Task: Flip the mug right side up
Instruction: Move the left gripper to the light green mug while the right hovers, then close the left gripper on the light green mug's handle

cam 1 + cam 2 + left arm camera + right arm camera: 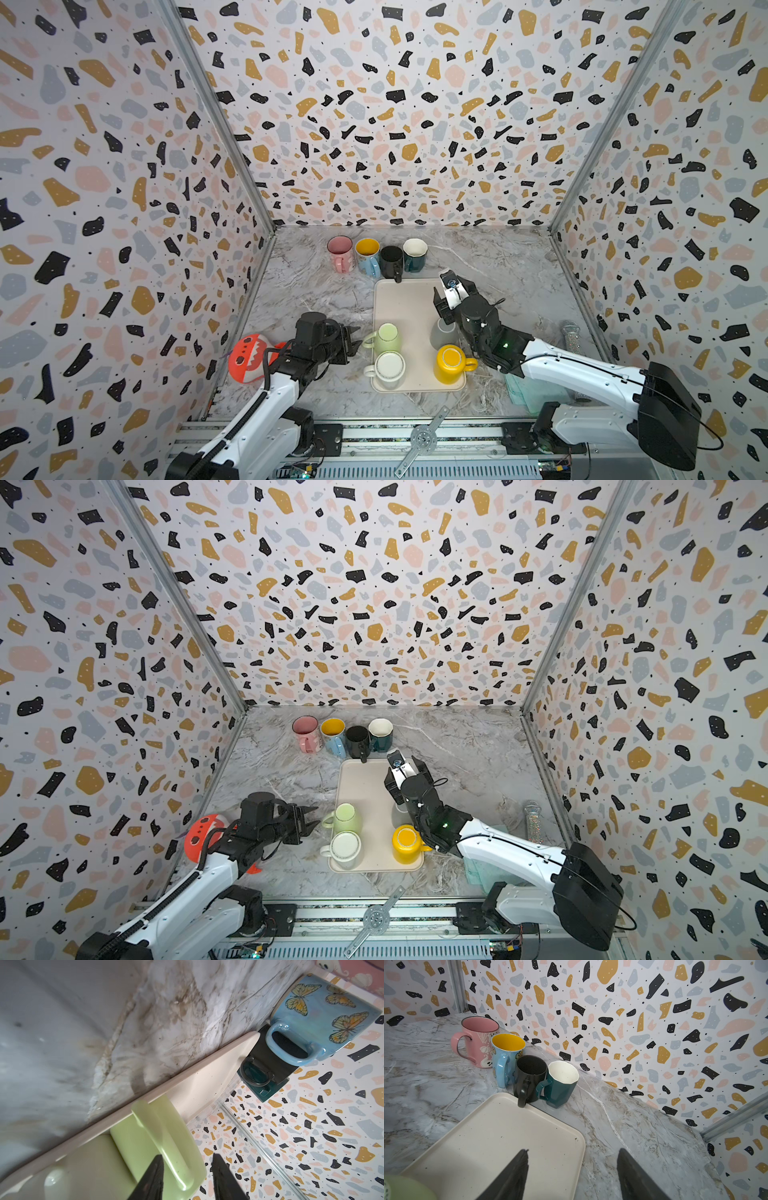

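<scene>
A light green mug point(386, 338) point(133, 1147) stands upside down at the left of the cream tray point(405, 303), handle toward the left. A white mug point(390, 368), a yellow mug point(451, 361) and a grey mug point(442, 332) also stand bottom up on the tray; my right arm partly hides the grey one. My left gripper point(356, 338) point(186, 1157) is open, its tips just short of the green mug's handle point(166, 1136), to the left of it. My right gripper point(453, 291) point(573, 1150) hangs open and empty over the tray's far right edge point(582, 1142).
Pink point(340, 253), blue point(368, 257), black point(391, 262) and teal point(414, 254) mugs stand upright in a row behind the tray. An orange toy point(245, 357) lies by the left wall. A glittery microphone point(571, 332) and a pale green cloth point(532, 392) lie at the right.
</scene>
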Robot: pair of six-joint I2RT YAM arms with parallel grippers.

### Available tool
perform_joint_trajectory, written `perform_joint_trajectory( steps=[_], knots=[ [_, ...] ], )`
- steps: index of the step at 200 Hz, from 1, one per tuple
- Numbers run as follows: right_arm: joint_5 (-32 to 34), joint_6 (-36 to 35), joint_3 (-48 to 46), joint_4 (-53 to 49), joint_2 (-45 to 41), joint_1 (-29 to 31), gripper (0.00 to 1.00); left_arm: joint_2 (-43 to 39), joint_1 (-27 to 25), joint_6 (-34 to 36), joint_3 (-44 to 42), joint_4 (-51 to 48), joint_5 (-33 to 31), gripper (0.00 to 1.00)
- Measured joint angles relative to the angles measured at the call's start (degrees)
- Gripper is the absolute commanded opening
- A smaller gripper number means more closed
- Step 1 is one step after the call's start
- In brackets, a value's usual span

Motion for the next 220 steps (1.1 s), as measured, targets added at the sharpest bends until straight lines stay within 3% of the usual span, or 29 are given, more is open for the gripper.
perform_joint_trajectory(
  steps=[220],
  knots=[
    [0.0,0.5,1.9,-0.1,3.6,0.0,0.71,6.9,-4.1,-1.1,1.9,4.7,1.0,0.39]
  ],
)
